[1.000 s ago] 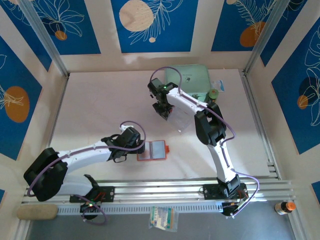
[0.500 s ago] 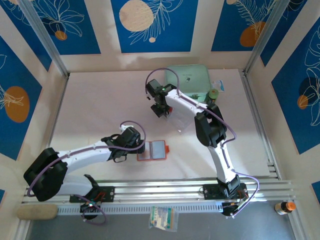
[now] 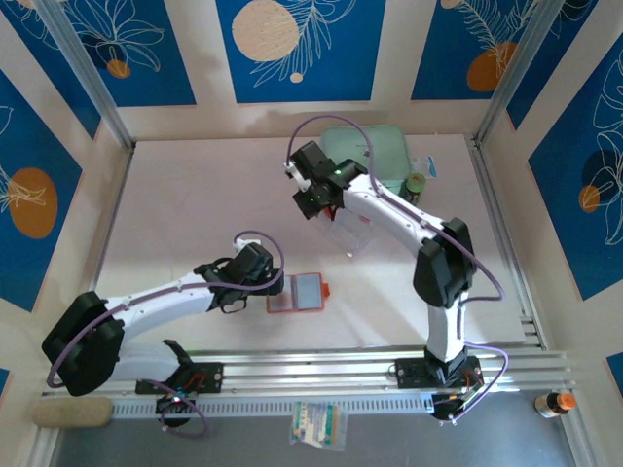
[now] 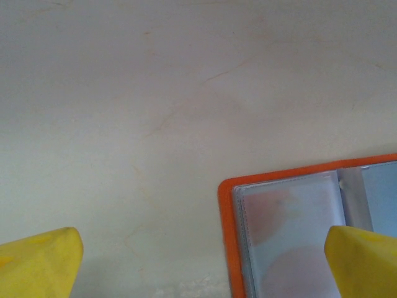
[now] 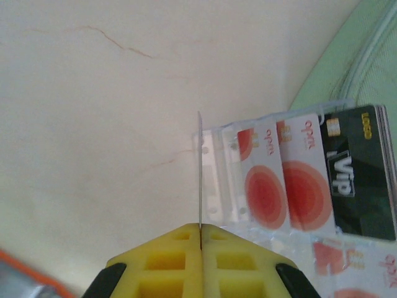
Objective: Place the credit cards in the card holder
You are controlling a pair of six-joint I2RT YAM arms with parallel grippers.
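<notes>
right hand (image 5: 200, 231) clamped on credit card (image 5: 200, 167), now drawn back from tray (image 3: 352, 235)

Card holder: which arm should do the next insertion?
Right. The right gripper is shut on a credit card, seen edge-on between its fingers. The left gripper is open and empty at the card holder edge, so it seems better suited to steadying it.
</notes>
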